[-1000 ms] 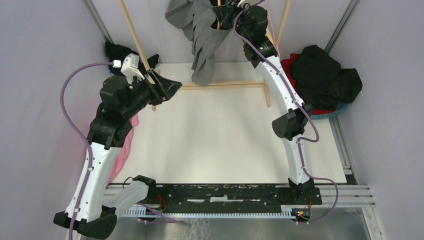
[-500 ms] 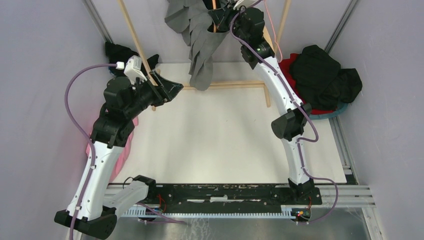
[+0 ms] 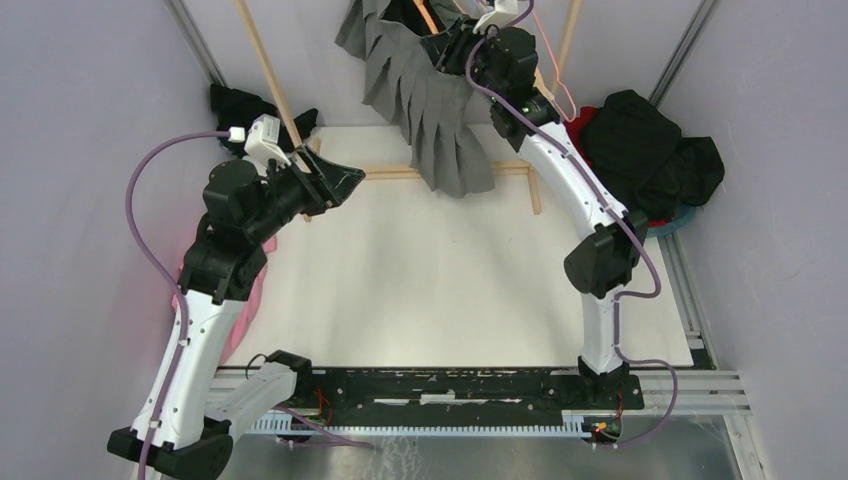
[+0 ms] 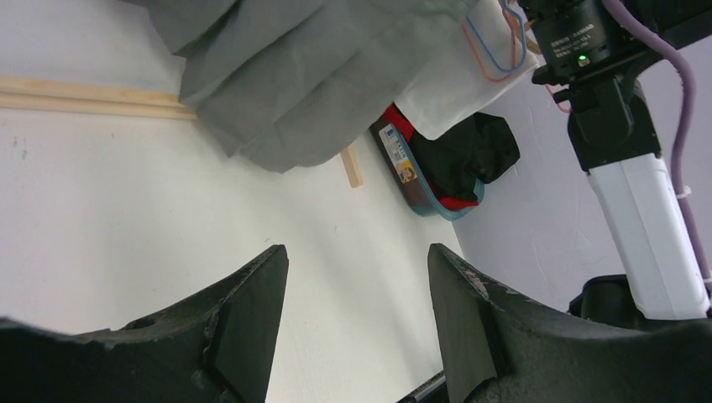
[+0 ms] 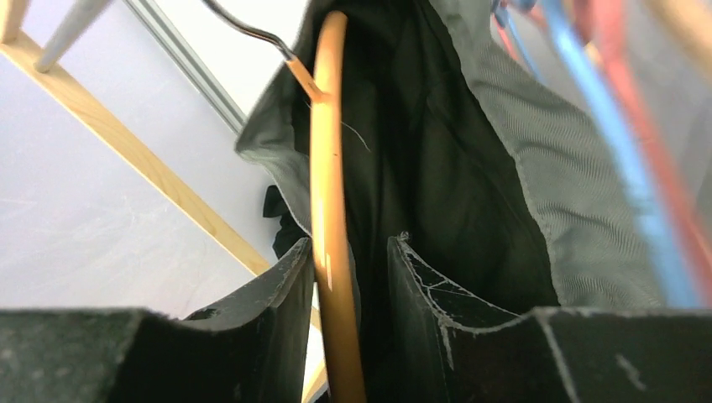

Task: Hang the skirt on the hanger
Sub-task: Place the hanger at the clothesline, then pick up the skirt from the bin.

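The grey pleated skirt [image 3: 430, 100] hangs from the orange hanger [image 5: 327, 168] at the top of the wooden rack, its hem fanned out over the rack's bottom rail. My right gripper [image 3: 452, 45] is up at the skirt's waist. In the right wrist view its jaws [image 5: 350, 243] stand open around the hanger rod, which lies against the left finger with a gap to the right one; the skirt [image 5: 546, 143] drapes behind. My left gripper [image 3: 345, 180] hovers open and empty left of the skirt [image 4: 294, 75], over the white table [image 4: 357, 252].
The wooden rack's slanted post [image 3: 270, 75] and bottom rail [image 3: 395, 172] cross the back of the table. A pile of black and red clothes [image 3: 650, 160] fills a teal basket at right. Pink cloth [image 3: 255, 290] lies left; a pink wire hanger [image 3: 560, 90] hangs by the right arm.
The right gripper's jaws have opened off the hanger. The skirt has dropped lower and fanned out to the right. The left arm has barely moved.
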`<state>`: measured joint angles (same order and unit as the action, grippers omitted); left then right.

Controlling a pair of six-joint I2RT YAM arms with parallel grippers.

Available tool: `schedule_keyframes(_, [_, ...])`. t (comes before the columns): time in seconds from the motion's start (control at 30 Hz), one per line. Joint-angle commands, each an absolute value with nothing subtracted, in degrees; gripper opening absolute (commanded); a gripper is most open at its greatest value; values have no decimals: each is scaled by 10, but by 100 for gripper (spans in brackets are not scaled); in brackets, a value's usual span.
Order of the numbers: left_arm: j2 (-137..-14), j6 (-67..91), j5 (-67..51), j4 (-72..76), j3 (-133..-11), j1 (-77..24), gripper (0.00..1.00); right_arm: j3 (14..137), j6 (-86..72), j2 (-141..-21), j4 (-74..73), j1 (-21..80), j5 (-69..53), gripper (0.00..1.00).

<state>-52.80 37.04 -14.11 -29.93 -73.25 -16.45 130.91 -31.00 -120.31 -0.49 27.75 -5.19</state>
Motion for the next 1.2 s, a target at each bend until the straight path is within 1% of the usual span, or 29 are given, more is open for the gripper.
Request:
schedule_keyframes(0.0, [-516, 366, -161, -268, -731, -161, 69, 1277, -290, -1110, 22, 281, -68, 43])
schedule_keyframes(0.1, [-511, 367, -161, -268, -729, -161, 69, 1269, -283, -1075, 5, 281, -82, 46])
schedule_keyframes(0.2, [-508, 367, -162, -267, -725, -161, 69, 1235, -283, -1024, 21, 281, -92, 51])
schedule_keyframes(0.27, [-506, 367, -165, -267, -724, -161, 69, 1215, -282, -987, 30, 280, -90, 54])
schedule_keyframes(0.3, [-504, 368, -166, -268, -724, -161, 69, 1207, -279, -968, 31, 281, -88, 57])
schedule_keyframes(0.4, [-500, 368, -166, -269, -722, -161, 69, 1198, -260, -921, 10, 280, -70, 61])
schedule_keyframes(0.53, [-495, 370, -171, -266, -715, -161, 69, 1202, -208, -863, -64, 277, 11, 64])
schedule_keyframes(0.73, [-484, 374, -182, -259, -700, -161, 69, 1236, -122, -814, -243, 251, 218, 68])
schedule_keyframes(0.8, [-483, 372, -186, -258, -695, -161, 69, 1238, -112, -806, -299, 225, 280, 68])
schedule_keyframes(0.9, [-483, 366, -191, -257, -685, -161, 71, 1203, -143, -785, -363, 161, 319, 69])
schedule_keyframes(0.93, [-483, 364, -194, -256, -682, -161, 71, 1189, -162, -781, -385, 130, 317, 69])
schedule_keyframes(1.0, [-485, 361, -198, -254, -675, -161, 73, 1151, -201, -774, -418, 62, 272, 69])
schedule_keyframes(1.1, [-490, 353, -202, -250, -663, -161, 79, 1080, -274, -783, -421, -56, 130, 69])
schedule_keyframes(1.13, [-491, 350, -203, -250, -658, -161, 93, 1054, -295, -793, -411, -86, 83, 68])
schedule_keyframes(1.17, [-494, 346, -202, -250, -652, -161, 100, 1032, -311, -805, -399, -108, 53, 67])
